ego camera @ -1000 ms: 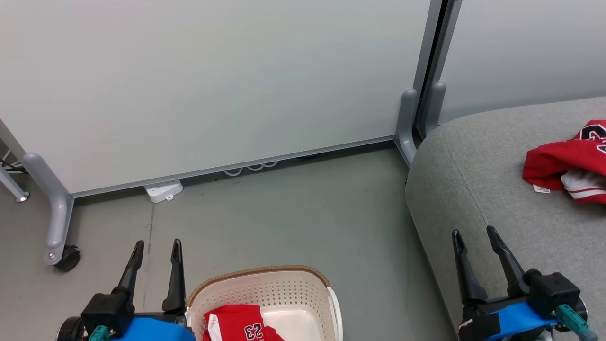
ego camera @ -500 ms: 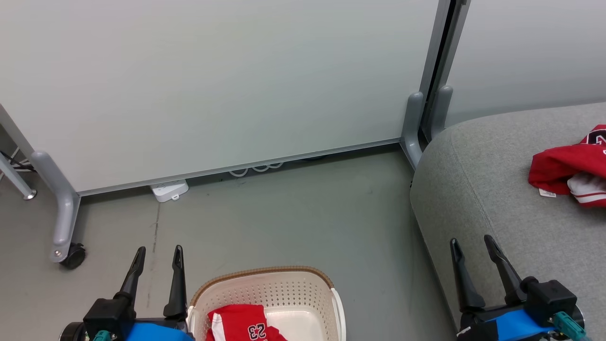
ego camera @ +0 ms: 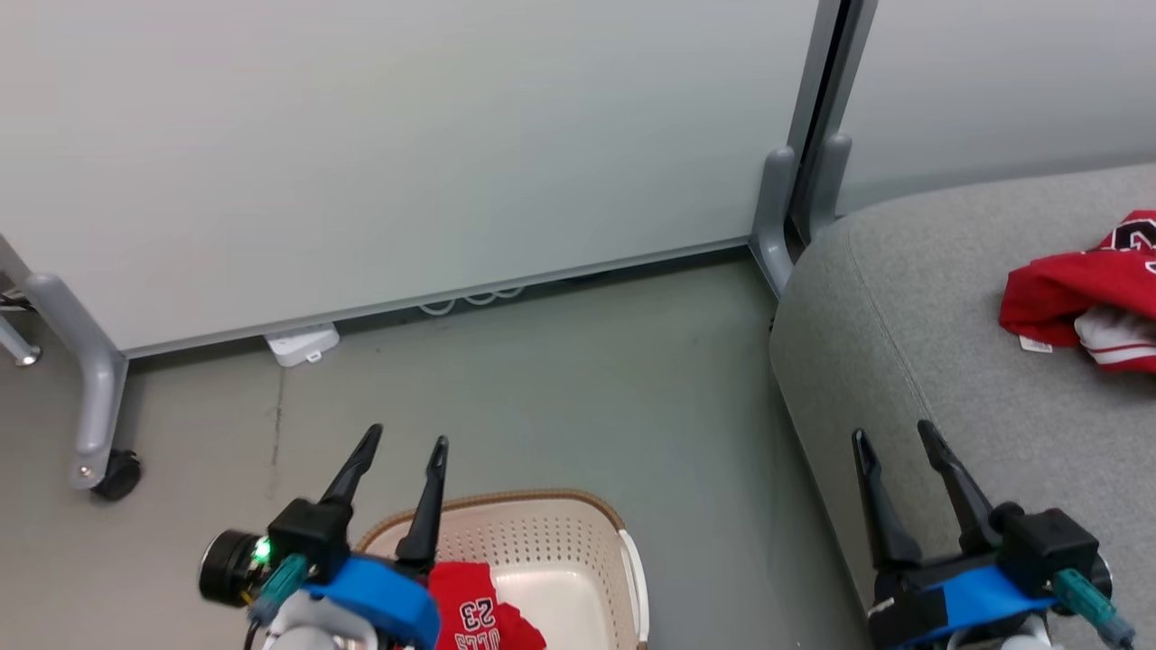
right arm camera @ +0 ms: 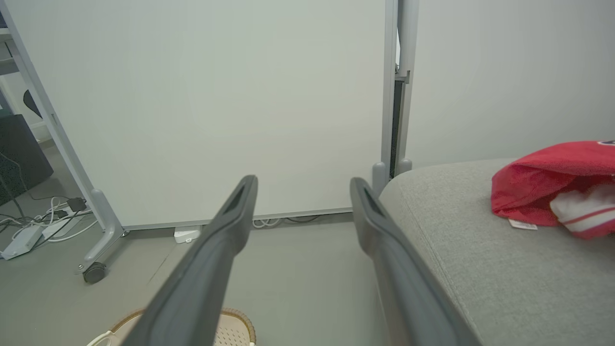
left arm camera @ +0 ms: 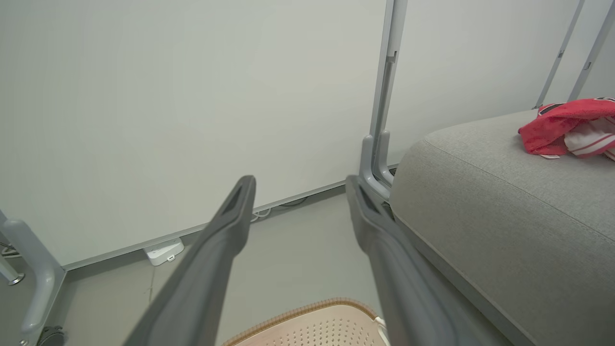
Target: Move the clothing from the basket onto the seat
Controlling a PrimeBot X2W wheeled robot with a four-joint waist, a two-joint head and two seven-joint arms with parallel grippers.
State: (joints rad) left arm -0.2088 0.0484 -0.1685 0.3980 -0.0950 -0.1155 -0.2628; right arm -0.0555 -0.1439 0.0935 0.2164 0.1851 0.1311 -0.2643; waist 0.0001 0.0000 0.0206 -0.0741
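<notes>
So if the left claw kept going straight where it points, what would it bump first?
Probably the white wall panel, low down, though depth is hard to judge. The left claw is open and empty; the grey seat sits just beside that line.

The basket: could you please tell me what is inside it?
Inside the basket lies one red garment with the number 23, toward its left side; the bare basket bottom shows beside it. The left gripper covers the near-left corner, and the frame cuts off the front.
</notes>
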